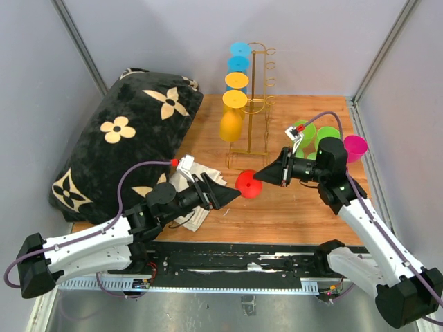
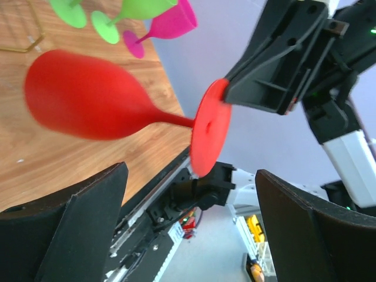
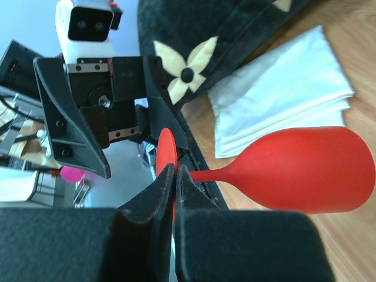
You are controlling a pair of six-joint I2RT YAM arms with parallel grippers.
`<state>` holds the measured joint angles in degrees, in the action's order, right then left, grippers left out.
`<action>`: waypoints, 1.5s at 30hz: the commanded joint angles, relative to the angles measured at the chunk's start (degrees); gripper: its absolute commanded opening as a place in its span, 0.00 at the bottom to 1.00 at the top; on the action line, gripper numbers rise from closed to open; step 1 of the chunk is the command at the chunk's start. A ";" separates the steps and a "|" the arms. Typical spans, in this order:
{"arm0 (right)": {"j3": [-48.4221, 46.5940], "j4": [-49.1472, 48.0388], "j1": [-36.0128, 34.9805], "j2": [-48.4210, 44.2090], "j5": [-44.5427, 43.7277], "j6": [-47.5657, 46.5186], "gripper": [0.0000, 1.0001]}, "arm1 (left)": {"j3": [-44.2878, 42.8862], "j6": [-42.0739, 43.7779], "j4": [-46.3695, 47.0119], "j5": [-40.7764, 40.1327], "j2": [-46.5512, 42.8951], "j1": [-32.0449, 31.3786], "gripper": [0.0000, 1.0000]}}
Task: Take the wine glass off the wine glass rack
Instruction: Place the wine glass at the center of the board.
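A red wine glass (image 1: 248,185) hangs upside down above the wooden table, clear of the gold wine glass rack (image 1: 255,104) at the back. My right gripper (image 3: 175,170) is shut on the rim of its round foot (image 3: 166,147), and the bowl (image 3: 305,170) points down at the table. My left gripper (image 2: 191,173) is open just in front of the foot (image 2: 208,135), with nothing between its fingers. From above, the left gripper (image 1: 232,196) and the right gripper (image 1: 261,176) face each other across the glass. Several blue, yellow and orange glasses (image 1: 235,90) hang on the rack's left side.
A black flowered pillow (image 1: 124,138) fills the left back. A folded white cloth (image 1: 190,176) lies under the left arm. Two green glasses (image 1: 315,133) and a pink one (image 1: 355,146) stand near the right wall behind the right arm.
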<state>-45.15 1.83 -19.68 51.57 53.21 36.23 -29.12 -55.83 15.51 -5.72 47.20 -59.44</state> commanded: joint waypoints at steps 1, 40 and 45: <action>-2.63 -4.05 -3.86 1.49 2.49 -1.11 0.02 | 0.04 -0.67 7.81 4.54 0.28 0.44 0.93; -3.28 -7.81 -10.77 1.13 2.65 -2.18 0.11 | -1.19 1.52 6.24 7.65 1.89 0.38 0.01; -4.66 -3.95 -11.55 1.92 2.95 -4.84 0.14 | -1.55 2.60 5.27 7.36 1.05 0.40 0.00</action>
<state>-46.74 -4.36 -29.39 53.43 53.98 34.24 -29.15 -55.27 21.04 2.55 48.73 -59.37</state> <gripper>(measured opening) 0.141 0.023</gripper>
